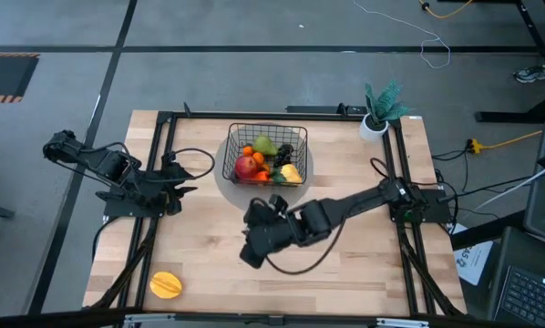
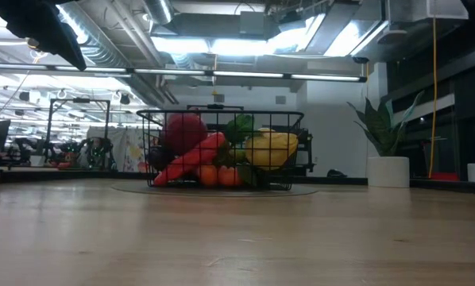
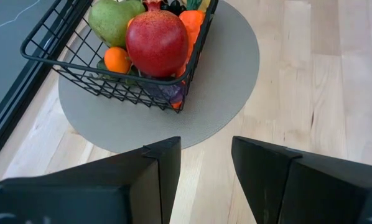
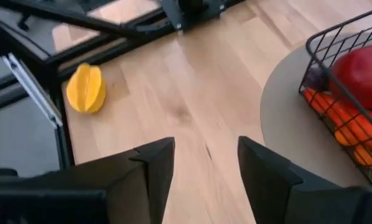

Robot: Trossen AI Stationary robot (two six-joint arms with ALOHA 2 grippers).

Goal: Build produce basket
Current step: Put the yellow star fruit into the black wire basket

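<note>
The black wire basket (image 1: 265,153) stands on a round grey mat (image 1: 225,182) at the table's far middle. It holds a red pomegranate (image 3: 157,41), a green pear (image 3: 111,20), small oranges (image 3: 117,60), a carrot and a yellow fruit (image 2: 271,148). A yellow-orange fruit (image 1: 166,284) lies on the table near the near-left corner; it also shows in the right wrist view (image 4: 86,88). My right gripper (image 1: 251,252) is open and empty above the table's middle, between the basket and that fruit. My left gripper (image 1: 189,179) is open and empty, left of the basket.
A small white pot with a teal plant (image 1: 382,109) stands at the far right corner. Black frame rails (image 1: 159,164) run along the table's left, right and far sides. Cables (image 1: 295,264) trail over the wood near the right arm.
</note>
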